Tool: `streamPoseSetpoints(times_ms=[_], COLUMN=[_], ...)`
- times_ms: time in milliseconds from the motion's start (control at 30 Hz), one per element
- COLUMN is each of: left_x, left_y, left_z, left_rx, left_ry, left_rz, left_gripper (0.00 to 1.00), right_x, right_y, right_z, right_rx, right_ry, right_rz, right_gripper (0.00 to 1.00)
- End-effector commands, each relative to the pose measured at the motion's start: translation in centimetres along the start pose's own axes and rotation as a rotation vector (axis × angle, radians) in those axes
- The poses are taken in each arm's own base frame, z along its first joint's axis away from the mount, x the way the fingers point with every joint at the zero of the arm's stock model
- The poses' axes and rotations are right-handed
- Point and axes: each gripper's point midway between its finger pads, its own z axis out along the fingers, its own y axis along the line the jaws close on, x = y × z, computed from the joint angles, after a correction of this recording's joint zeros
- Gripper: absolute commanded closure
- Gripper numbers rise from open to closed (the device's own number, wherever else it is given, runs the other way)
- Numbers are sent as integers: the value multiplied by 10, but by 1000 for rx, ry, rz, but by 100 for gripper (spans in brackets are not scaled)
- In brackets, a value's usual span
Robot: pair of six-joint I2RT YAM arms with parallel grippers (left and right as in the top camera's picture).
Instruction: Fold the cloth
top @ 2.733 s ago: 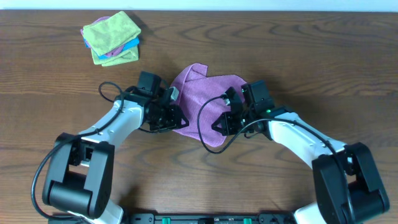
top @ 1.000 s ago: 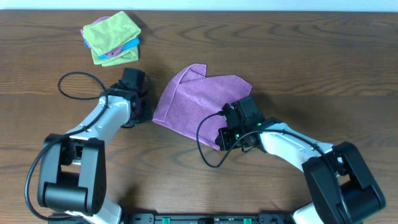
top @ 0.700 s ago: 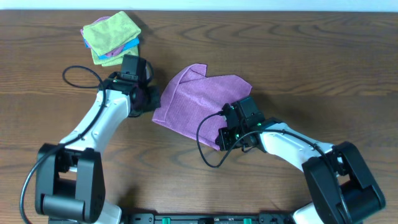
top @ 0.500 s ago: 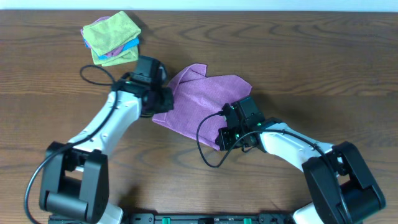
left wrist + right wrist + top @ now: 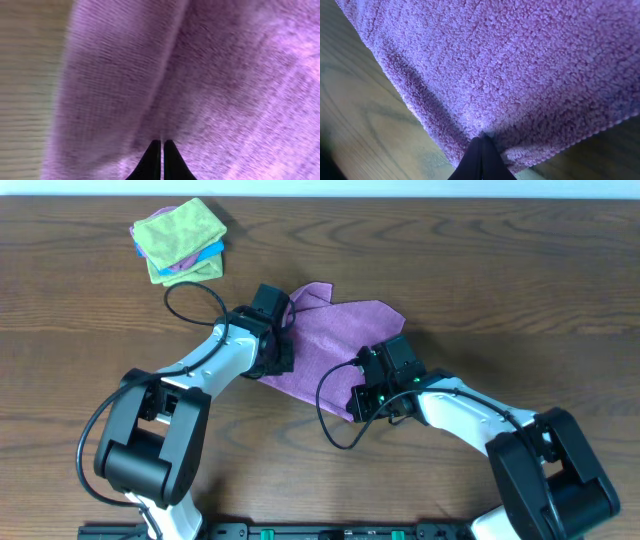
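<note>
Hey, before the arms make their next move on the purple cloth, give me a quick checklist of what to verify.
1. Right gripper pinches the cloth at its near corner: ok.
2. Left gripper has hold of the cloth: cannot tell; jaws shut, tips at a ridge.
3. The cloth lies flat: not ok; its far corner is doubled over.
4. Folded stack sits apart from the cloth: ok.

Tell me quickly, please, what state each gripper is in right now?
Left gripper: shut, tips on the cloth.
Right gripper: shut on the cloth near its edge.
</note>
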Motion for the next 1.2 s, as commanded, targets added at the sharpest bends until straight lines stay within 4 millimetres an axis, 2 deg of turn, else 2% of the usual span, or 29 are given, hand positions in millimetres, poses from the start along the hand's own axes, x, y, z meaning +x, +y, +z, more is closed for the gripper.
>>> streamPoseSetpoints(times_ms=[0, 367, 567, 933, 1067, 1167], left_x=[-11, -23, -21, -26, -19, -14], left_y=[20, 55, 66, 111, 110, 88], left_z=[-2, -10, -12, -17, -22, -28], left_rx=[-119, -321, -340, -379, -360, -245], left_ry=[-46, -115, -95, -85, -41, -6], left_rz=[27, 37, 33, -81, -85, -80], left_gripper=[94, 94, 94, 94, 94, 94], right_x=[8, 12, 13, 18, 17, 17], right_y=[-9, -10, -10, -12, -15, -16], right_z=[4, 4, 3, 3, 3, 3], right_rx=[39, 45, 46, 53, 69, 74], right_ry=[21, 36, 39, 59, 54, 51], right_rz=[24, 32, 33, 38, 38, 38], right_gripper=[99, 98, 98, 99, 99, 99])
